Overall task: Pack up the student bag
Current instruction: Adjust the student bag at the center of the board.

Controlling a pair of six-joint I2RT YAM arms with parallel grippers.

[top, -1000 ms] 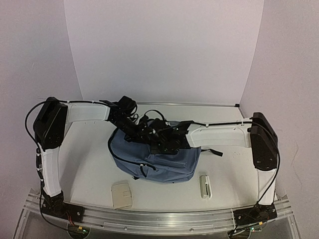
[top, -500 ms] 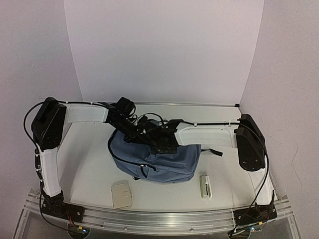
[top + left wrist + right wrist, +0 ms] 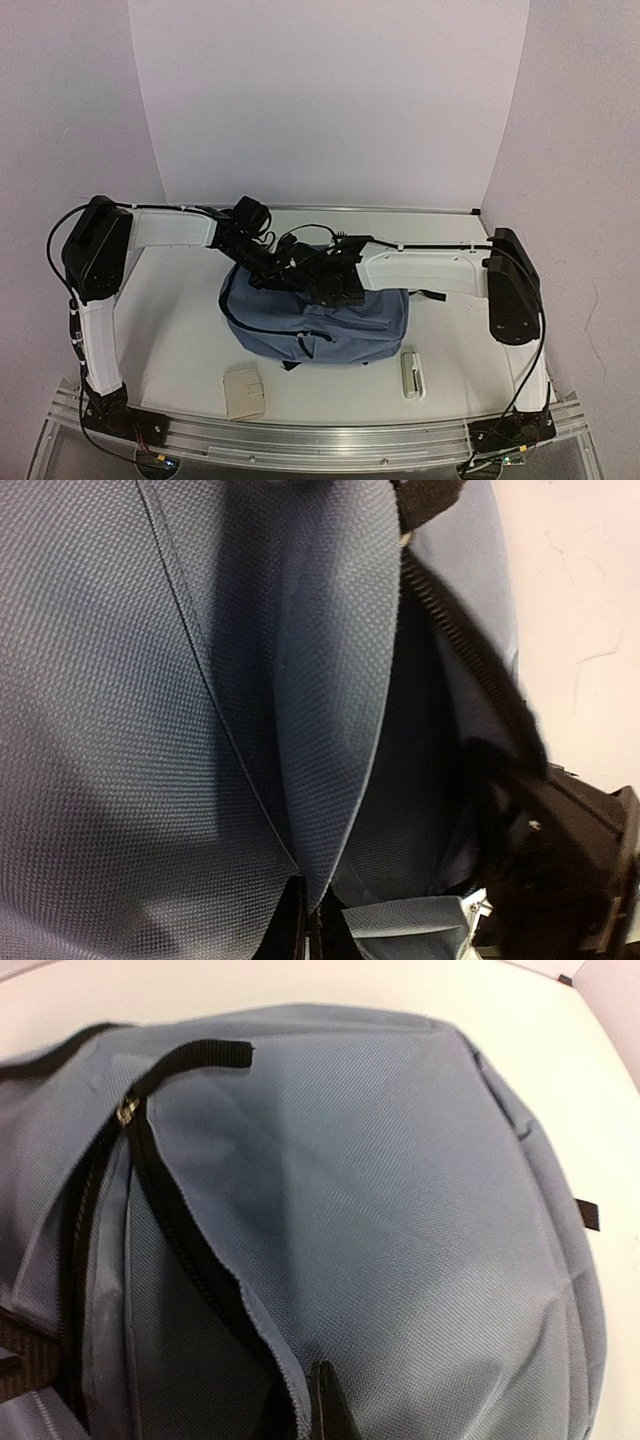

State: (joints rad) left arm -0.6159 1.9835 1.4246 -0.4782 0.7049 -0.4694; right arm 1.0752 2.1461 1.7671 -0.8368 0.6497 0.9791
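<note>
The slate-blue student bag lies in the middle of the table, its main zipper open. My left gripper is at the bag's far left top. In the left wrist view it is shut on a fold of the blue fabric. My right gripper sits right beside it over the top of the bag. The right wrist view shows it shut on the fabric edge of the opening, with the dark inside to its left.
A small beige flat case lies in front of the bag near the table's front edge. A white oblong object lies front right. A black strap sticks out on the bag's right side. Walls close off the back and sides.
My right gripper has shut on the edge of the bag's opening, and its arm has swung a little to the right. The bag has shifted slightly right. The left gripper has kept its hold.
</note>
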